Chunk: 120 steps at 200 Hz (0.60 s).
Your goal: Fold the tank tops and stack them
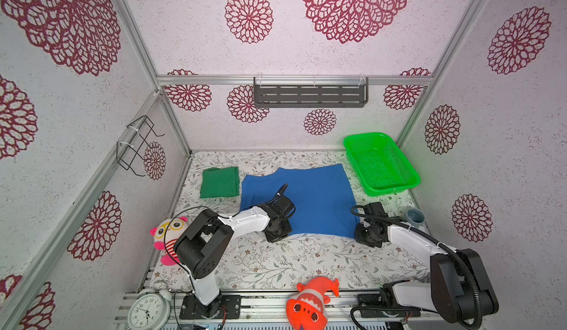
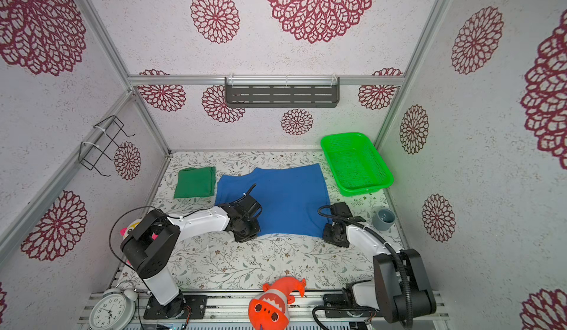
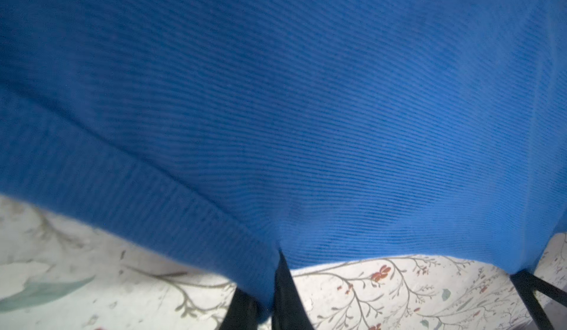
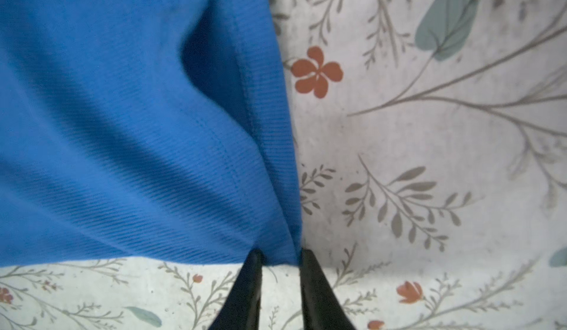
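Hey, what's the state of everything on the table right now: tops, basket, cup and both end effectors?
Blue top: spread flat, not yet stacked.
Green top: folded, lying apart from the blue top.
Basket: upright, empty.
Cup: upright.
Left end effector: shut on the blue top's near edge.
Right end effector: shut on the blue top's near corner.

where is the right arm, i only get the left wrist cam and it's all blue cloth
Observer: The right gripper is at the near right corner of the blue tank top, fingers either side of the hem.
Operator: is the green one folded
Observer: Yes, the dark green tank top lies folded beside the blue one's left edge.
Operator: anything in the basket
Observer: No, the green basket at the far right looks empty.
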Each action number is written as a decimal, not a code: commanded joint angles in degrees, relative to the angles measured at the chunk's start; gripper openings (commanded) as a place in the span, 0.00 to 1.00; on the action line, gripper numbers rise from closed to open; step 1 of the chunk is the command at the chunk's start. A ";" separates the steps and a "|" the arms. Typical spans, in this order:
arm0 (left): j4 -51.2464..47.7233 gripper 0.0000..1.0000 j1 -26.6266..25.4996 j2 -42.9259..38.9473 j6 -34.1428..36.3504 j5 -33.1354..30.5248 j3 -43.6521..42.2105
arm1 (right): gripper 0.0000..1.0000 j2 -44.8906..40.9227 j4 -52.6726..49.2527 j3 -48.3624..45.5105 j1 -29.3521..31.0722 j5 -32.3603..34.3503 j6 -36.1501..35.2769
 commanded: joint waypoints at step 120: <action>-14.54 0.01 0.23 -11.39 3.76 -8.68 -2.69 | 0.00 -14.51 -13.47 1.91 2.20 -0.87 3.11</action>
